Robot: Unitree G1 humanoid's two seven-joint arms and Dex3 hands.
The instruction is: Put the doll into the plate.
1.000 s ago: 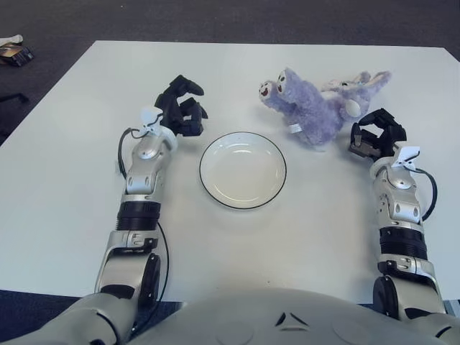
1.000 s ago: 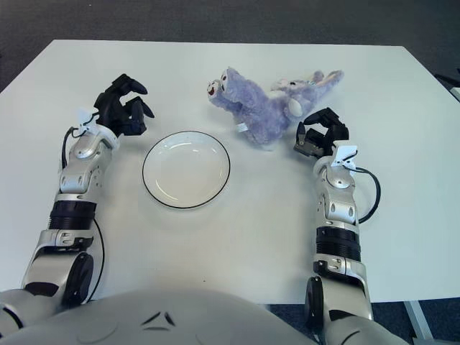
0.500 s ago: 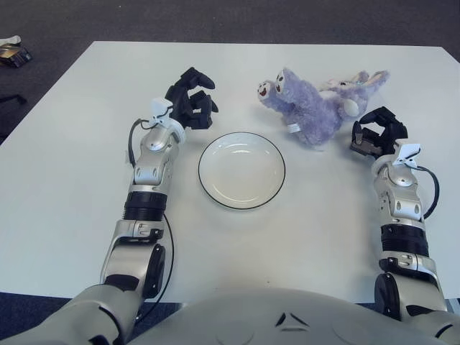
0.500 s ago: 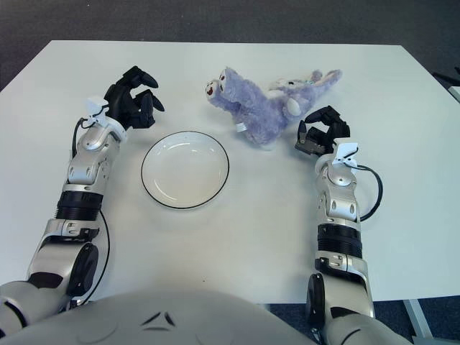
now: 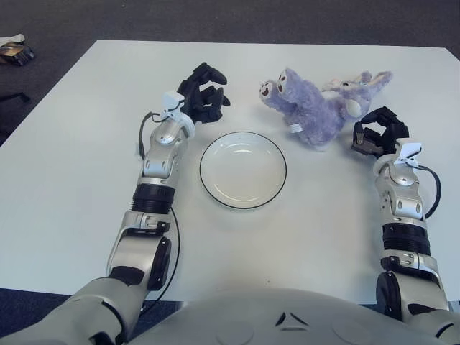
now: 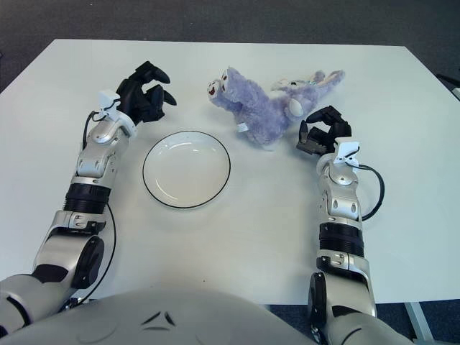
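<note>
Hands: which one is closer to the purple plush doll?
The right hand, almost touching the purple plush doll; the left hand is farther off.

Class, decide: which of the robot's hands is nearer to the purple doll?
Right. The right hand sits just beside the doll's near right side; the left hand is farther off, beyond the plate's far left rim.

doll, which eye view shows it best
The right eye view: the doll lies nearer the picture's middle there, whole, between the left hand and right hand. The left eye view shows it whole too, further right, beyond the plate.
</note>
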